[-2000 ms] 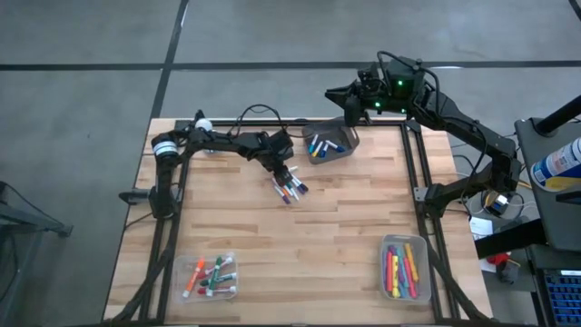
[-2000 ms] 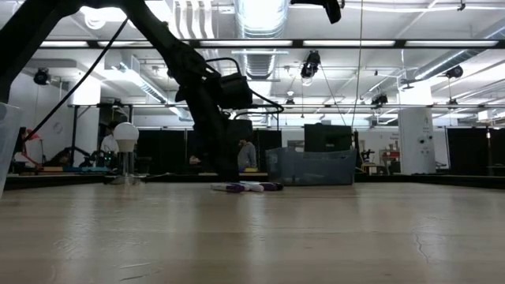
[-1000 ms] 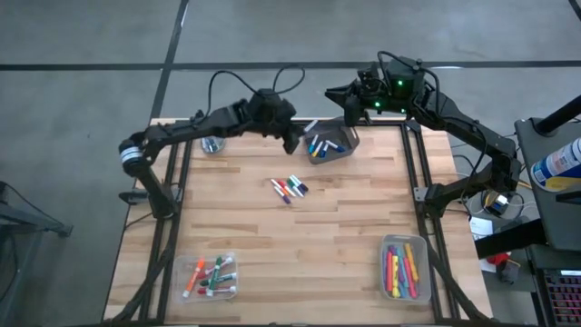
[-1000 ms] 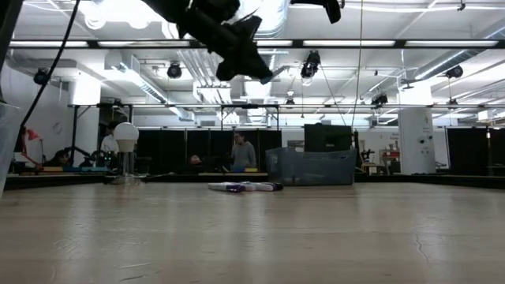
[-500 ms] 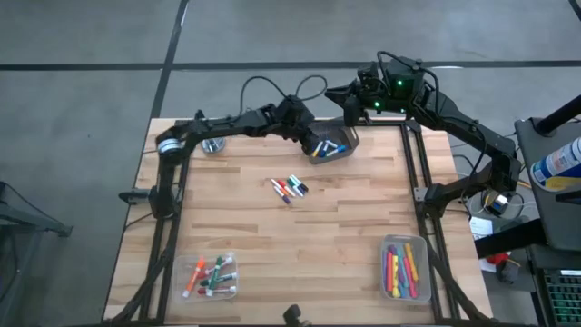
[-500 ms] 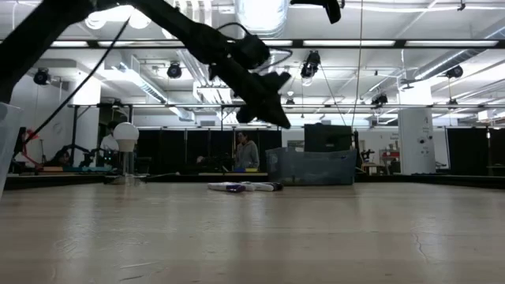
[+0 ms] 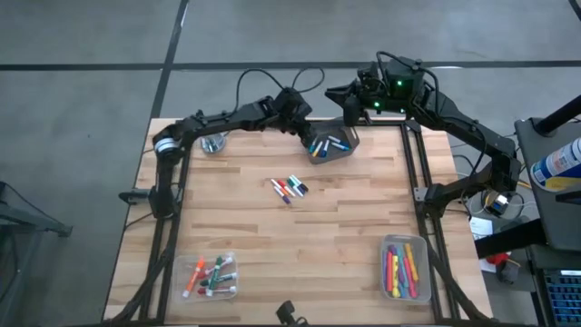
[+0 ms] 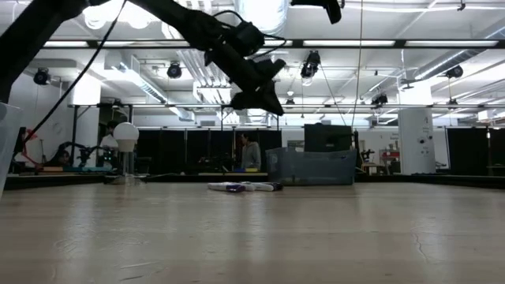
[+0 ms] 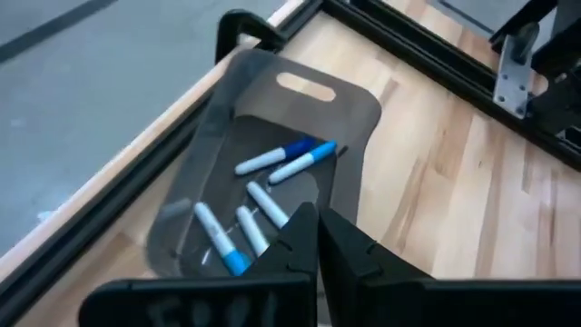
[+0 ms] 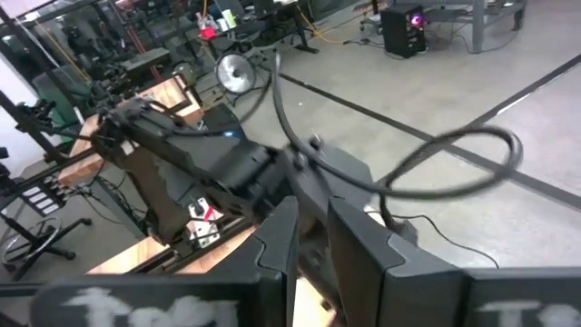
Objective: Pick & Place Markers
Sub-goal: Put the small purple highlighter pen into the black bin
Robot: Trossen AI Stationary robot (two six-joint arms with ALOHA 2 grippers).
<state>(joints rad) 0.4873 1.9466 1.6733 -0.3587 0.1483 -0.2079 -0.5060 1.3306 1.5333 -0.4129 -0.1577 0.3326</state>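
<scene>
The left claw [image 7: 304, 134] is hanging over the dark bin [image 7: 345, 146] at the tabletop's [image 7: 354, 227] far edge, its fingers [image 9: 349, 250] pressed together with nothing visible between them. Judging by this, a drop is finishing, and the next move calls for reaching to the loose markers [image 7: 289, 189] lying mid-tabletop. Those are short sticks, white-bodied with coloured caps; similar blue-capped ones [image 9: 286, 162] are lying in the bin. The right claw [image 7: 349, 109], slightly open, is waiting raised near the bin.
</scene>
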